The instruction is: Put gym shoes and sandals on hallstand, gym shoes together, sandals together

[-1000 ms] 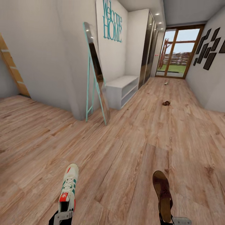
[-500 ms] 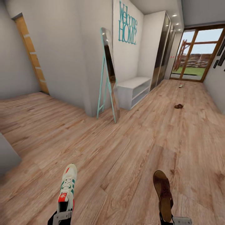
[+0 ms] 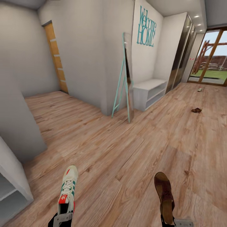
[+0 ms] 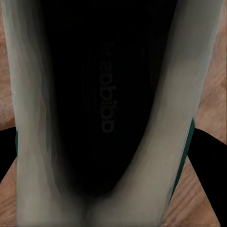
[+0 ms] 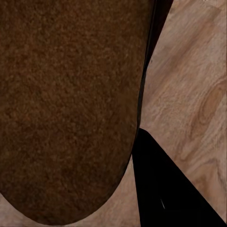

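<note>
In the head view my left gripper (image 3: 64,217) is shut on the heel of a white gym shoe (image 3: 68,186) with green stripes, held above the corridor floor (image 3: 119,151). The left wrist view looks into the gym shoe's dark inside (image 4: 109,94). My right gripper (image 3: 171,222) is shut on a brown sandal (image 3: 164,194), whose insole (image 5: 66,109) shows in the right wrist view. A second sandal (image 3: 196,110) lies on the floor far ahead at the right. A small pale object (image 3: 199,90) lies farther off, too small to identify. The white hallstand (image 3: 149,91) stands against the wall ahead.
A mint-framed mirror (image 3: 125,78) leans on the wall corner just before the hallstand. A white shelf unit (image 3: 11,186) and a grey wall sit close at the left. An orange door (image 3: 56,56) is at the back left, and glass doors (image 3: 214,60) close the corridor's far end.
The whole head view has swung to the left, so the camera turned; the mirror, hallstand and far sandal sit further right in the picture. Both grippers still hold their shoes unchanged.
</note>
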### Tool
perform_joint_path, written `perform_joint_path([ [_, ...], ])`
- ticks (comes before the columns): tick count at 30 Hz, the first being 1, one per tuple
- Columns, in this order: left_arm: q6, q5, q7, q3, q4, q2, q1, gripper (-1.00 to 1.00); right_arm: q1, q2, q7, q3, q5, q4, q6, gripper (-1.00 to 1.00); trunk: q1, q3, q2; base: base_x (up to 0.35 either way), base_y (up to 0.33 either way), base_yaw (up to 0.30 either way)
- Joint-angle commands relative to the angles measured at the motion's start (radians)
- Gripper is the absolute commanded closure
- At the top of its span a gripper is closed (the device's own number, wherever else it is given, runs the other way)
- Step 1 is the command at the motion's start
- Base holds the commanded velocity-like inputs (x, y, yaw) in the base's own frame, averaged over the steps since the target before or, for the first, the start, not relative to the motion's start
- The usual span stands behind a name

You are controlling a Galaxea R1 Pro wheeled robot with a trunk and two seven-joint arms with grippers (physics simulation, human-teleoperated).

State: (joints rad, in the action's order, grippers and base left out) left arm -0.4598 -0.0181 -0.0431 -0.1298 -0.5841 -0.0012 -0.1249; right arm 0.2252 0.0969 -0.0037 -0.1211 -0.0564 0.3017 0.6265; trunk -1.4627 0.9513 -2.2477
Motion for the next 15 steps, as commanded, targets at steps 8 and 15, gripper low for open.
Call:
perform_joint_path([
  [8,-0.003,-0.002,-0.004,-0.002,0.001,0.000,-0.001,1.00,0.000,0.000,0.002,-0.005,-0.003,-0.002,0.002,1.00,0.001,-0.005,0.000,-0.082,0.069,0.215],
  [15,-0.003,-0.002,-0.004,-0.002,0.001,0.000,-0.001,1.00,0.000,0.000,-0.001,-0.005,-0.001,-0.001,0.004,1.00,0.001,-0.010,0.000,-0.004,0.003,0.249],
])
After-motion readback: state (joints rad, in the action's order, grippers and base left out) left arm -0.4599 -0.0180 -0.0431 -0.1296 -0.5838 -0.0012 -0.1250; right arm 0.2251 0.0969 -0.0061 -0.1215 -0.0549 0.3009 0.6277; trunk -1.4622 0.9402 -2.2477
